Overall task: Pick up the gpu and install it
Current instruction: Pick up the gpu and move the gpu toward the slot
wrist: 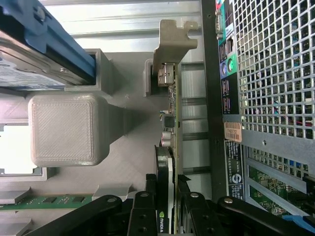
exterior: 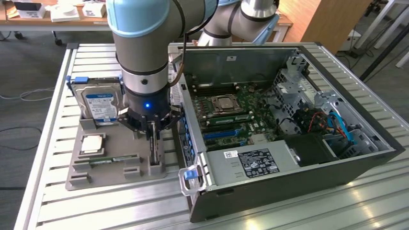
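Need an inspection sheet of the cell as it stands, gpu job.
Surface: slatted metal table carrying a grey fixture tray.
Job's things: gpu on edge in a tray slot; open PC case beside it.
Clutter: hard drive, CPU, memory stick, all in the tray.
Grippers: tool low over the gpu.
Cables: blue and orange cables inside the case.
Surroundings: white boxes behind the table.

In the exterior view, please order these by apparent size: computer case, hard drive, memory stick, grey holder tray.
1. computer case
2. grey holder tray
3. hard drive
4. memory stick
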Robot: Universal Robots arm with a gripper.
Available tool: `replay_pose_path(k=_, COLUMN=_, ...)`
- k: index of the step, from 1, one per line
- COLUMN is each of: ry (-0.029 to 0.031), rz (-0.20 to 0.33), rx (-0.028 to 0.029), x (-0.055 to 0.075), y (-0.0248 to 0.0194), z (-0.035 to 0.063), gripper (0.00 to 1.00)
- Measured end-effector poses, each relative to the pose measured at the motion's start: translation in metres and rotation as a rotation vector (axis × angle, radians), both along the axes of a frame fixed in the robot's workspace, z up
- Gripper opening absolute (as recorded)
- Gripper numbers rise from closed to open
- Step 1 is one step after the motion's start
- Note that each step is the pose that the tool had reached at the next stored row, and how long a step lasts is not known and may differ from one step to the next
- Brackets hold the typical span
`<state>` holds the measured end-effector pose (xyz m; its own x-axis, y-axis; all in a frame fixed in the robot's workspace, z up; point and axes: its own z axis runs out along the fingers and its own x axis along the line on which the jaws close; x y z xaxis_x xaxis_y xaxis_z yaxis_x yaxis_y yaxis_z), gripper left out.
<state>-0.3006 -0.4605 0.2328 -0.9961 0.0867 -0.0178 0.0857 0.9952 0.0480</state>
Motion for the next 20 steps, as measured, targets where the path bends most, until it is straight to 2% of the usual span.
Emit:
replay_pose_path(k=3, ry=0.0, rz=0.0, rx=0.0, x=0.0, y=0.0, z=0.0003, gripper=0.27)
replay_pose_path(k=7, ry=0.0, rz=0.0, rx=-0.0001, x=0.0, y=0.0, z=0.0064, gripper=0.27)
replay_pose_path(k=15, ry=0.0, rz=0.0, rx=-0.0002, x=0.0, y=0.0, z=0.0254, gripper=0.27)
replay_pose_path(k=20, ry=0.0, rz=0.0, rx=-0.0006, x=0.0, y=0.0, z=0.0408, gripper=0.27)
